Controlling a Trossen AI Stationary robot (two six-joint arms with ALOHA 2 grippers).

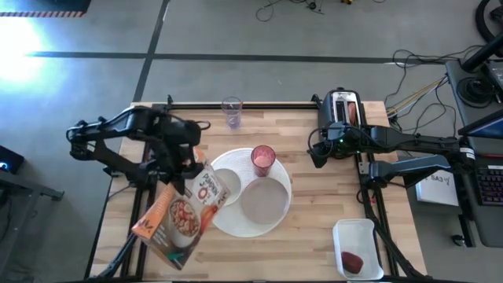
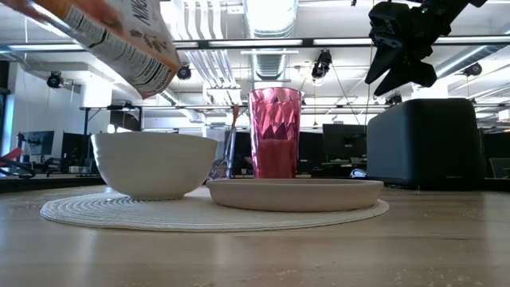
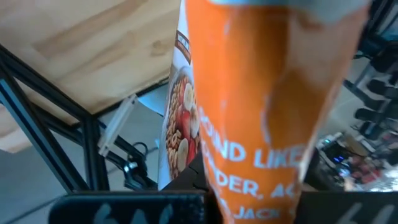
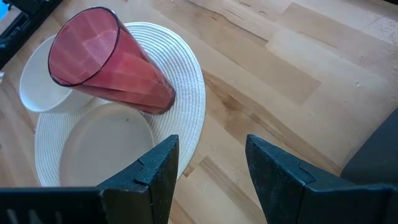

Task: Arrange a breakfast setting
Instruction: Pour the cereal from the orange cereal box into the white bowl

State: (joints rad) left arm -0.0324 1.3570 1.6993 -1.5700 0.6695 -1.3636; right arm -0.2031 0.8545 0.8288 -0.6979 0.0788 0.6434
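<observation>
A small white bowl [image 1: 222,167], a large white plate [image 1: 265,202] and a pink tumbler [image 1: 263,159] stand on a round woven mat [image 1: 236,224] mid-table. My left gripper [image 1: 191,169] is shut on an orange cereal box [image 1: 177,216] held in the air, slanting, left of the mat. In the low view the box [image 2: 111,36] hangs above the bowl [image 2: 154,163]. My right gripper [image 1: 318,153] hovers open between the tumbler and the toaster, touching nothing; its wrist view shows the tumbler [image 4: 112,59] ahead. A dark-red fruit [image 1: 351,261] lies in a white tray. My left gripper holds the cereal box by its narrow orange side; the arm and the box hide the fingers. The box is lifted clear and tilted, one end [image 1: 153,236] reaching toward the table's near left corner. Its narrow orange side [image 3: 273,106] fills the wrist view.
A black-and-silver toaster [image 1: 346,110] stands at the far right, a clear glass [image 1: 231,112] at the far edge. The white tray [image 1: 357,248] sits near the front right corner. Bare wood lies between the mat and the toaster.
</observation>
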